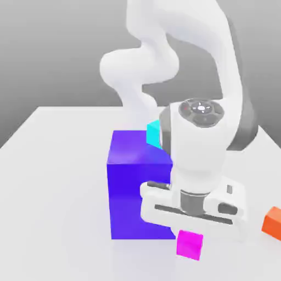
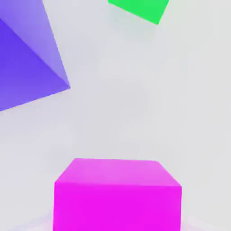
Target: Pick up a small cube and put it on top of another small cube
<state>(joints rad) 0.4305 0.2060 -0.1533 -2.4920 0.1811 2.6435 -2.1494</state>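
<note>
The small cube [image 1: 190, 245] is bright magenta and is held in the air above the front of the white table, just right of the big blue-violet block [image 1: 134, 184]. My gripper [image 1: 189, 234] comes straight down onto it, with the white hand right above the cube's top, shut on the cube. In the hand view the small cube [image 2: 117, 194] looms large and close. A small green cube [image 2: 140, 8] lies farther off on the table. A small cyan cube [image 1: 153, 132] sits on the block's top.
The big blue-violet block [image 2: 25, 63] stands close beside the hand. An orange cube [image 1: 273, 222] lies at the exterior view's right edge. The white table [image 1: 55, 208] stretches open to the exterior view's left.
</note>
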